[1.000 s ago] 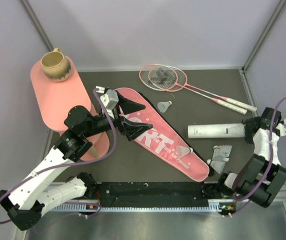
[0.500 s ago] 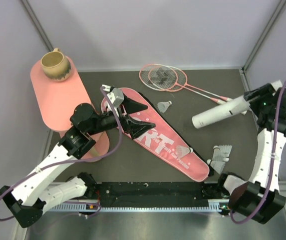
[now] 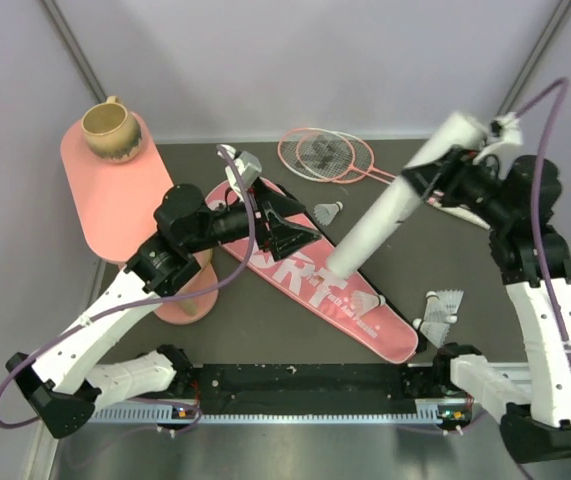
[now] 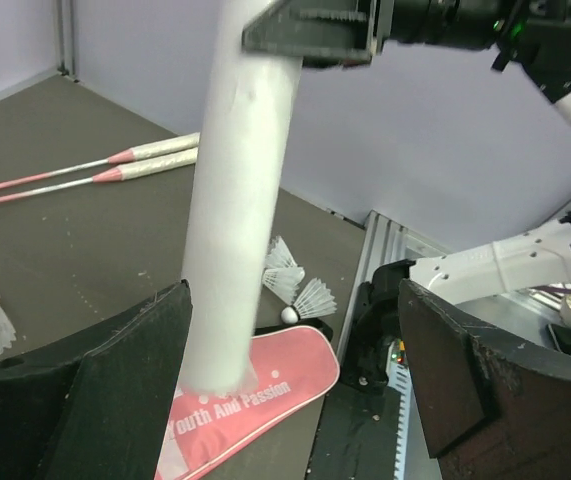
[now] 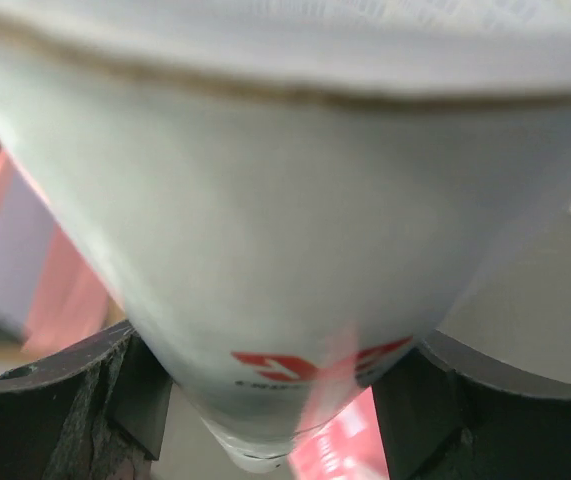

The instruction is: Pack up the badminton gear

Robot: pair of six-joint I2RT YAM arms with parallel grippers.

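Note:
My right gripper (image 3: 431, 180) is shut on the long white tube (image 3: 380, 215) and holds it tilted in the air, lower end over the pink "SPORT" bag (image 3: 310, 290). In the right wrist view the tube (image 5: 285, 200) fills the frame between my fingers (image 5: 65, 400). My left gripper (image 3: 289, 222) stands open above the bag's wide end with nothing in it. In its wrist view the tube (image 4: 240, 200) hangs just ahead of it over the bag (image 4: 265, 390). Two pink rackets (image 3: 325, 155) lie at the back. Single shuttlecocks lie beside the bag (image 3: 330, 211) and on it (image 3: 367, 300).
A stack of shuttlecocks (image 3: 443, 306) lies near the bag's narrow end, also in the left wrist view (image 4: 293, 285). A tan mug (image 3: 110, 130) stands on the pink oval table (image 3: 115, 200) at the left. Grey walls close in the back and sides.
My right arm has lifted the tube off the table and swung it up and left, tilted over the bag. My left gripper has moved right and toward the back along the bag.

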